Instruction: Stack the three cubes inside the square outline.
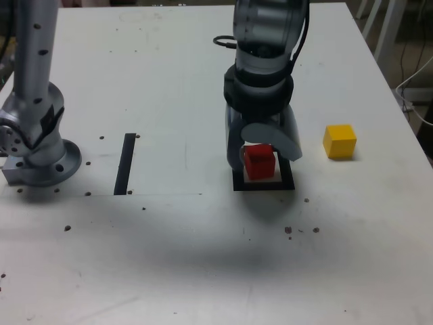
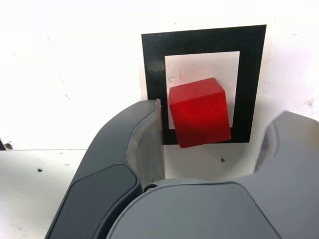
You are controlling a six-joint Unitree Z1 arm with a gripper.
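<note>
Pincer (image 2: 212, 144) spread wide, one finger (image 2: 144, 134) just beside the red cube (image 2: 199, 112), the other well off it with a clear gap; whether the near finger touches the cube cannot be told. Red cube sits in the square outline (image 2: 152, 59), over its white centre, one edge reaching across the black tape. In the exterior view the pincer (image 1: 260, 150) stands over the outline (image 1: 264, 185) on the white counter (image 1: 169, 81), with the yellow cube (image 1: 339, 141) well apart toward that view's right. Black strip (image 1: 125, 163) lies toward that view's left, near the arm base (image 1: 40, 159).
</note>
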